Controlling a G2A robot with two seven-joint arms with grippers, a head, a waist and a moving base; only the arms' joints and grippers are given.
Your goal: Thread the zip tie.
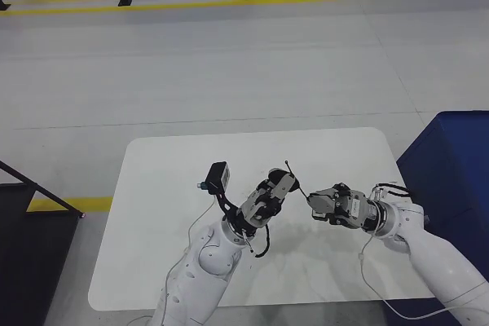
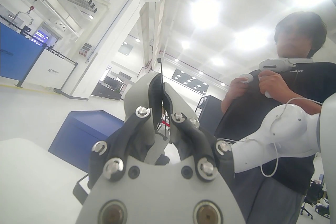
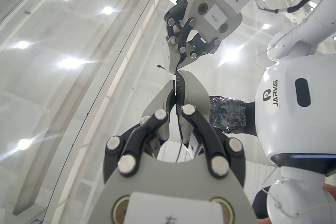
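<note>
White table (image 1: pixel 171 171) lies below my 2 claws, which I hold raised and tip to tip so the strap stays clear of the surface. My left claw (image 2: pixel 161 86) is pinched shut on the zip tie (image 2: pixel 160 70), with 1 short end poking out past its fingertips. My right claw (image 3: pixel 176 83) is closed on the ribbed strap, which runs back between its fingers toward the palm. I judge this grip steadies both ends for feeding. The head I cannot make out.
</note>
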